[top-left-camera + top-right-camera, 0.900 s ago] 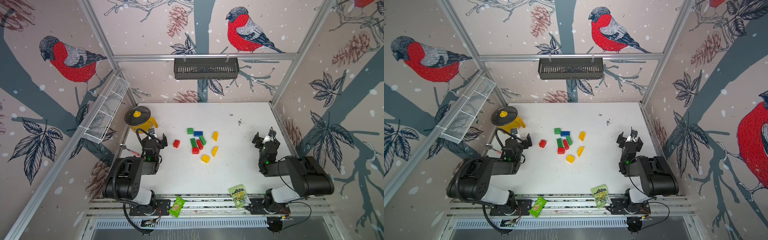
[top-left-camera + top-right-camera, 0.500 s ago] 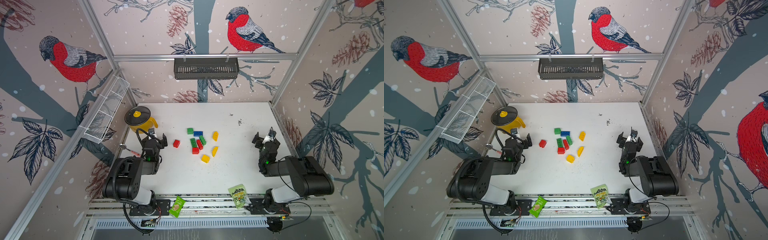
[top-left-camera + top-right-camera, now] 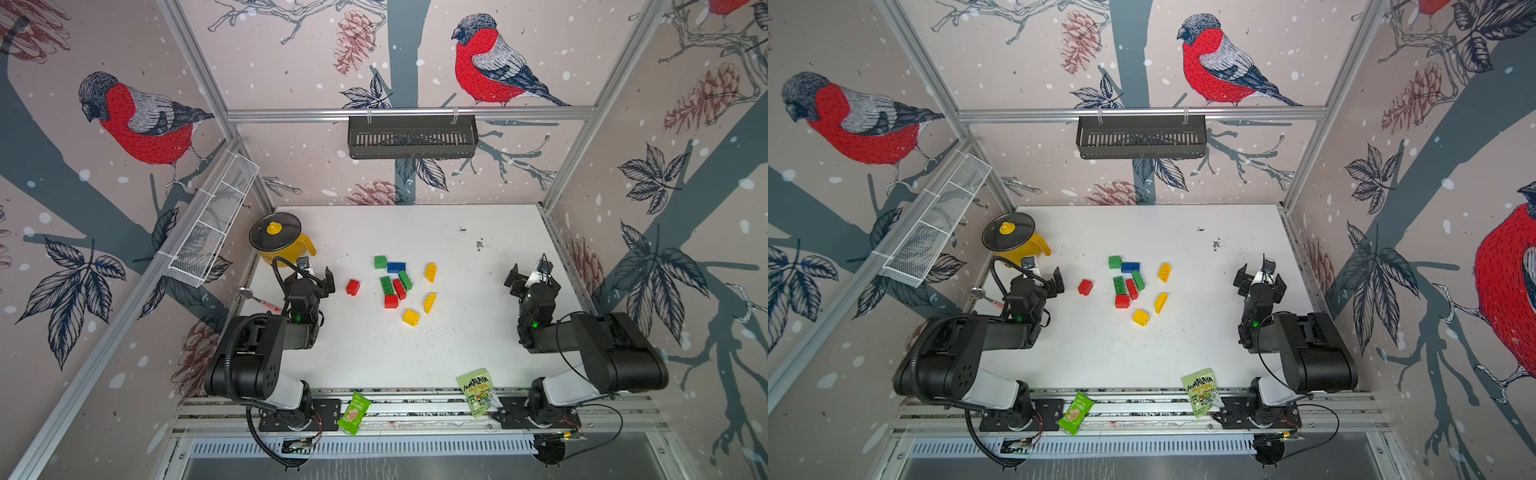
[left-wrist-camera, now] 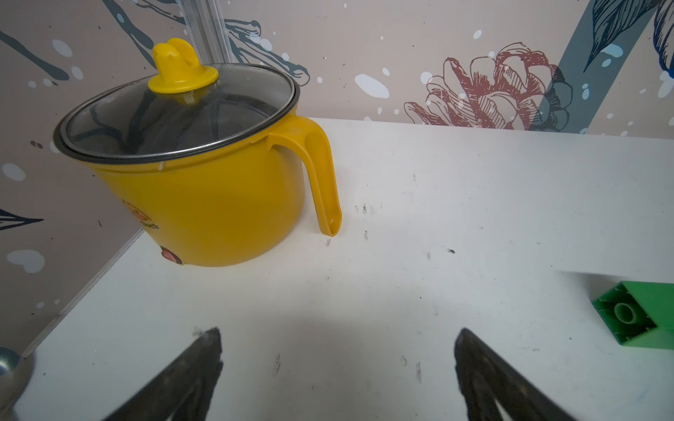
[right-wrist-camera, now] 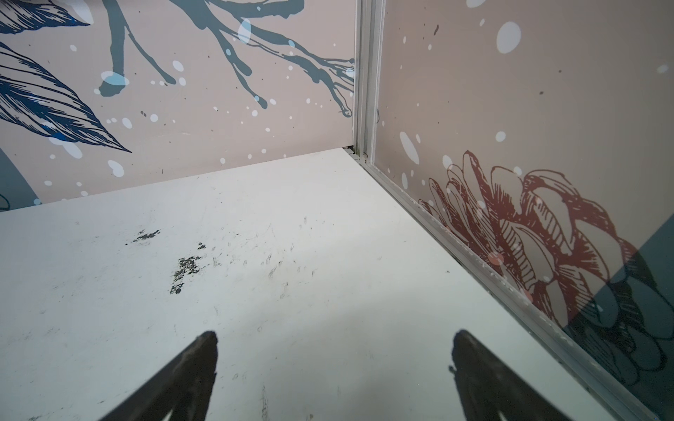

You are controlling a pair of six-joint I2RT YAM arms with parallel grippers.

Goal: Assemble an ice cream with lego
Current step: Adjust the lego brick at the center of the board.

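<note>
White table (image 3: 365,357) carries everything. At its rear left corner stands a yellow pot (image 3: 286,249), upright, glass lid on, handle turned toward the table's middle.

Near the left edge, just in front of the pot, hangs the left gripper (image 3: 318,275). Its jaws are spread wide and hold nothing, and only bare table lies between them in the left wrist view. Near the right edge, the right gripper (image 3: 528,275) is just as wide apart and just as empty. Its wrist view faces the rear right corner.

A large green packet (image 3: 477,390) overhangs the front edge toward the right. A small green packet (image 3: 353,413) lies on the rail just beyond that edge. At the left edge lies a spoon (image 3: 249,294).

The lego sits loose around the middle of the table, between the two arms:
- A lone red brick (image 3: 353,286) lies nearest the left gripper, apart from it.
- Rearmost, a square green brick (image 3: 380,262) touches a blue brick (image 3: 396,267).
- In front of those, two long green bricks (image 3: 386,284) (image 3: 405,280) flank a long red brick (image 3: 399,289).
- A small red brick (image 3: 390,301) sits at their front end.
- On the right side lie a studded yellow brick (image 3: 431,272) and a half-round yellow brick (image 3: 429,302).
- A blocky yellow brick (image 3: 410,317) is closest to the front edge.
</note>
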